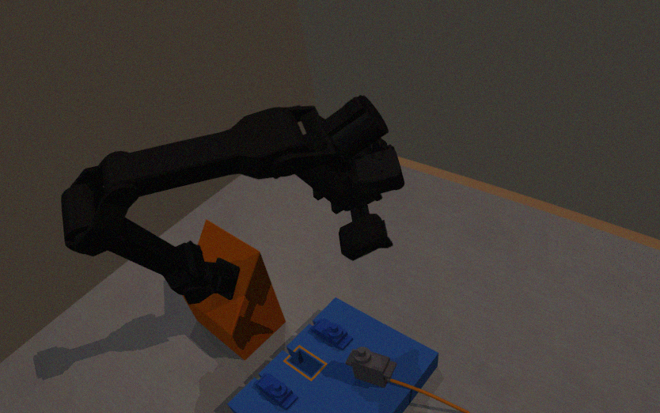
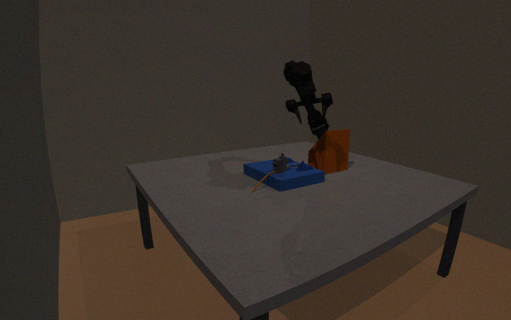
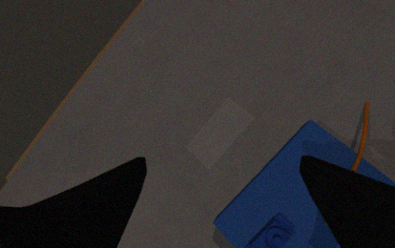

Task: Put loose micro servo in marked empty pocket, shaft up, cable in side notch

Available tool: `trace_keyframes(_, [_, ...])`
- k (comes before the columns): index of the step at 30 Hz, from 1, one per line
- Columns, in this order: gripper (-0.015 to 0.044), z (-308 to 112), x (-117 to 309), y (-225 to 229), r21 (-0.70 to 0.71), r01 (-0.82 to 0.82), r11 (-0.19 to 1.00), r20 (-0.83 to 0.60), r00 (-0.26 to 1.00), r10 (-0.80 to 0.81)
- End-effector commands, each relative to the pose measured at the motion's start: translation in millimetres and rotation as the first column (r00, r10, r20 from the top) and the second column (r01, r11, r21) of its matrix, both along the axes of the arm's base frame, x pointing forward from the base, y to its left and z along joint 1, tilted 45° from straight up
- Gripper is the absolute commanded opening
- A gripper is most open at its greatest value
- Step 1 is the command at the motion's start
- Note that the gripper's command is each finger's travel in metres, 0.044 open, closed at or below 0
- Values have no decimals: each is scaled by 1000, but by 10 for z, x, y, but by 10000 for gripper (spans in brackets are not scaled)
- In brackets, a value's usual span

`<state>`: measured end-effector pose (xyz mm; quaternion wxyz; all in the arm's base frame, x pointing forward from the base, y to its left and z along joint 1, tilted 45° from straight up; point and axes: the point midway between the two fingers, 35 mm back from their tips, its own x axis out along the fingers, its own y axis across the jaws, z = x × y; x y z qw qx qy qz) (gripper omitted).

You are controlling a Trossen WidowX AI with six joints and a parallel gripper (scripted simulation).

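Observation:
The loose grey micro servo [image 1: 372, 365] [image 2: 280, 165] stands on the blue deck [image 1: 385, 336] [image 2: 301, 182] [image 3: 286, 176], outside the pocket, with its output shaft up. Its orange cable [image 1: 428, 393] [image 2: 263, 179] [image 3: 364, 138] runs out over the deck's edge, away from the pocket. The orange outline [image 1: 319, 372] marks the empty pocket between two blue servos. My gripper [image 2: 312, 119] [image 3: 221, 163] is open and empty, high above the table and off to one side of the deck. In the wrist view the servo's body is hidden behind a finger.
Two blue servos [image 1: 331, 333] [image 1: 276, 390] sit in the deck on either side of the pocket. A large orange angular block [image 1: 226, 243] [image 2: 337, 151] stands beside the deck near the arm's base. The tabletop's far edge shows in the top view.

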<state>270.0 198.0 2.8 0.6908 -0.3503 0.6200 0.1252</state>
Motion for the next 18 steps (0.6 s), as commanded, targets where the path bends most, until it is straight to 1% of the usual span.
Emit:
trace_keyframes(1, [440,-60,202,-340,-81,138,987,19,990,-136])
trace_keyframes(9, [440,-119,468,-997,-230,349,908,74,937,-341])
trace_keyframes(18, [440,-133,603,-1782,-382,532,756,154,843,-516])
